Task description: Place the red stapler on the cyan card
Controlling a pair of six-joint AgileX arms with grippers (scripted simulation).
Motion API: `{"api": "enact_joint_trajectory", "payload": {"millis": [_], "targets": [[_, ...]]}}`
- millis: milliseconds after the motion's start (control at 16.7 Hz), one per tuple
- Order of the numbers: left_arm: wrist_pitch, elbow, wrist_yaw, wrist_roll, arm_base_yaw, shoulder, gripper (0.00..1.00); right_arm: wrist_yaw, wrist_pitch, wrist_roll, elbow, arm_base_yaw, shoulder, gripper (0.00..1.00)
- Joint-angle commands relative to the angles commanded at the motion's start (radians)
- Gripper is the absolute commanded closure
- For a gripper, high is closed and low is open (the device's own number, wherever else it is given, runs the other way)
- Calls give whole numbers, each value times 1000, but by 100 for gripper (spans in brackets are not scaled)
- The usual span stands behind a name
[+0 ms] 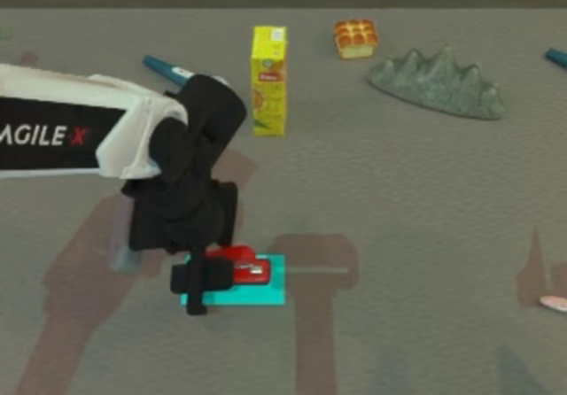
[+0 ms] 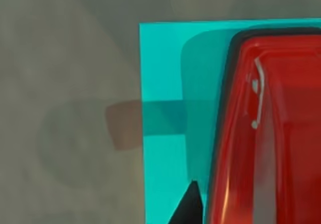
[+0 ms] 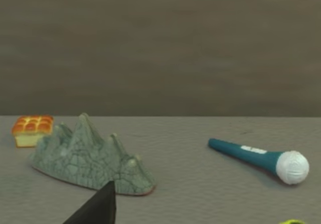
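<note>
The red stapler [image 1: 251, 267] lies lengthwise over the far half of the cyan card [image 1: 266, 290], which sits flat on the table at front centre-left. My left gripper [image 1: 209, 278] is down over the card's left end and shut on the stapler's left end. In the left wrist view the stapler [image 2: 271, 133] fills one side above the card [image 2: 160, 73], with one dark fingertip [image 2: 193, 206] close against its side; the other finger is hidden. My right arm is parked out of the top view; one fingertip [image 3: 103, 201] of its open gripper shows, holding nothing.
A yellow juice carton [image 1: 268, 81] stands behind the left arm, with a bread loaf [image 1: 355, 38] and a grey-green rock ridge [image 1: 438, 83] at the back. A teal microphone [image 3: 258, 158] lies near the ridge; another teal one [image 1: 166, 67] pokes out behind the left arm.
</note>
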Motion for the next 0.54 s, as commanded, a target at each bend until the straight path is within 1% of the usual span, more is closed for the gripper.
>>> {"api": "enact_joint_trajectory", "payload": {"millis": [180,240,540], "targets": [[0,0,0,0,0,0,2,0,0,0,0,0,0,0],[0,0,0,0,0,0,0,0,0,0,0,0,0,0],[0,0,0,0,0,0,0,0,0,0,0,0,0,0]]}}
